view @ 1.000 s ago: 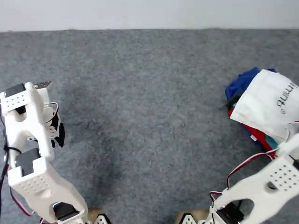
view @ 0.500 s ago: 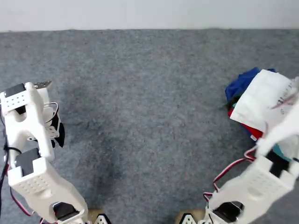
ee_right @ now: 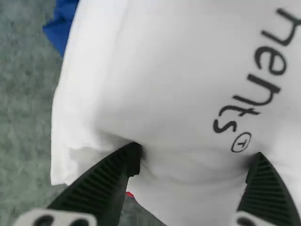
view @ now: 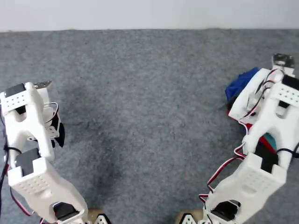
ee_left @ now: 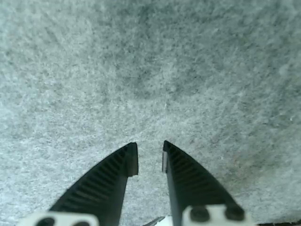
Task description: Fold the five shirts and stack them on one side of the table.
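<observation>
A stack of folded shirts lies at the table's right side. A white shirt (view: 242, 105) with dark print is on top, with a blue one (view: 239, 86), a red one (view: 252, 129) and a teal one (view: 270, 140) peeking out below. The right arm (view: 279, 100) hangs over this stack. In its wrist view, the right gripper (ee_right: 194, 162) is open, its black fingers (ee_right: 113, 176) spread wide just above the white shirt (ee_right: 164, 80), and the blue shirt (ee_right: 60, 23) shows beyond. Over bare carpet at the left, the left gripper (ee_left: 149, 157) is open by a narrow gap and holds nothing.
Grey carpet (view: 149, 102) covers the table, with open room across the middle and back. A pale wall (view: 149, 14) runs along the far edge. The left arm (view: 28, 135) stands folded at the left edge.
The right arm has swung up from the near right corner to over the shirt stack, now covering much of the white shirt. The left arm has not moved.
</observation>
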`<state>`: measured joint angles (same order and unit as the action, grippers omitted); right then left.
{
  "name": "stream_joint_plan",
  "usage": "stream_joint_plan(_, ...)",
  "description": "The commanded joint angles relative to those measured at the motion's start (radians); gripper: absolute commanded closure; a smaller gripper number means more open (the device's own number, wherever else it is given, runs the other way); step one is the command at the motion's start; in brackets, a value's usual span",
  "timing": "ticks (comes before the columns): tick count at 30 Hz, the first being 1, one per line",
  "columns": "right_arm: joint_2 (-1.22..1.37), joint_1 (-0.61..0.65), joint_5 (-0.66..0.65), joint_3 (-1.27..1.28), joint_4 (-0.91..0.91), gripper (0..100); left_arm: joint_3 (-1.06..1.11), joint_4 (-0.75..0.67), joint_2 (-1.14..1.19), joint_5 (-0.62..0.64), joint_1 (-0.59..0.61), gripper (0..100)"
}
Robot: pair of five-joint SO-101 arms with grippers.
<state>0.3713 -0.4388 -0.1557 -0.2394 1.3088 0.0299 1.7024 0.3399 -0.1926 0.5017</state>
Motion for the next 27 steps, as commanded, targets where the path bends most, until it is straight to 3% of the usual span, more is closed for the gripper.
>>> stream_joint_plan(1, -0.071, 0.024, 0.06, -0.002, -0.05, 64.1, 0.002, 0.0, -0.049, -0.009, -0.011, 90)
stream_joint_plan(5, -0.091, 0.084, 0.057, -0.04, 0.021, 64.1, 0.002, 0.0, -0.049, -0.011, -0.011, 90)
stream_joint_plan(15, -0.275, 0.124, 0.026, -0.322, 0.407, 64.1, 0.002, 0.0, -0.049, -0.008, -0.034, 90)
stream_joint_plan(21, -0.257, 0.329, -0.066, -0.275, 0.438, 64.1, 0.004, 0.0, -0.048, -0.008, -0.239, 90)
stream_joint_plan(27, -0.053, 0.578, -0.133, -0.063, 0.337, 64.1, 0.071, -0.078, 0.012, -0.008, -0.471, 90)
